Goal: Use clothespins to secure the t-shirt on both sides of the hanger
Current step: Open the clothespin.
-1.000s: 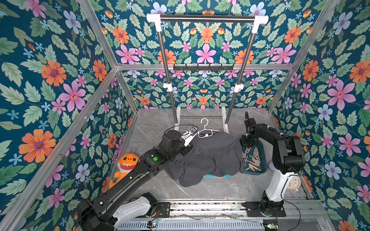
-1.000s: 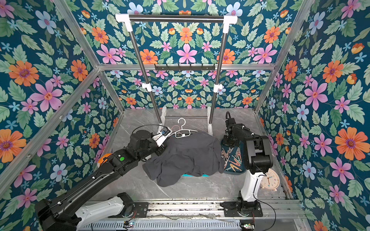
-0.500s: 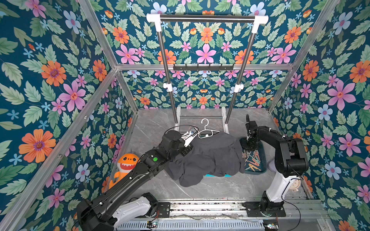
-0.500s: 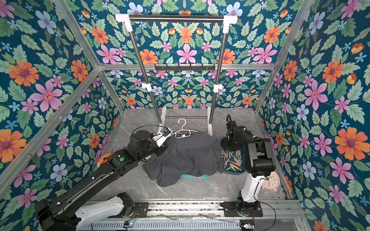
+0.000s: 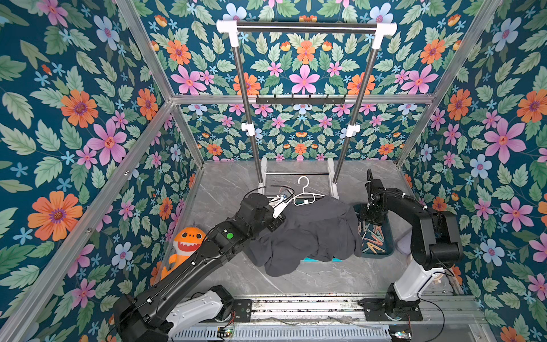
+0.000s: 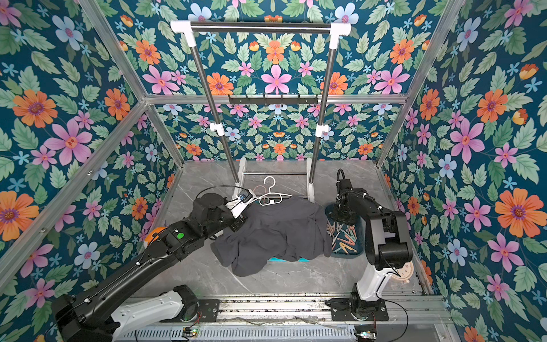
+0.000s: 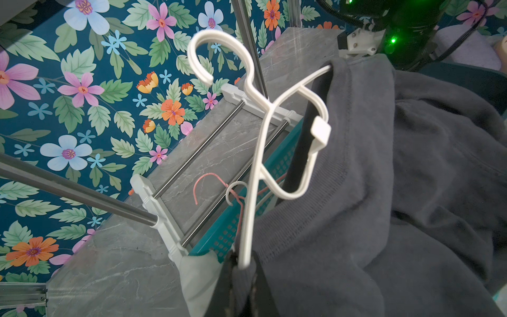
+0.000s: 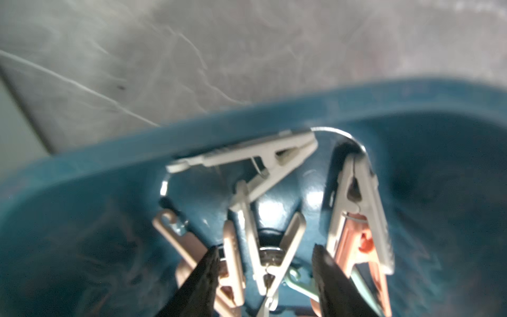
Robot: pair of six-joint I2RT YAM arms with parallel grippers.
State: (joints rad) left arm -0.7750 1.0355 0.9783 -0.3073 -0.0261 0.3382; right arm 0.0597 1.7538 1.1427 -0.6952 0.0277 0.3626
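Left pincer (image 7: 242, 264) is clenched on the hanger (image 7: 253, 178), prob steadying the t-shirt (image 7: 397, 205) draped on it. Right pincer (image 8: 264, 247), jaws apart, hangs over clothespins (image 8: 274, 159) in the blue bin (image 8: 247, 120) at shirt's 3 o'clock, prob for a grab.

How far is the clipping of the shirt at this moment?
Done: the dark grey t-shirt sits on the white plastic hanger. In hand: the left pincer is shut on the hanger; the right pincer hangs open over the pastel clothespins in the teal bin, gripping none. Left: both sides need a clip; none shows on the shirt.
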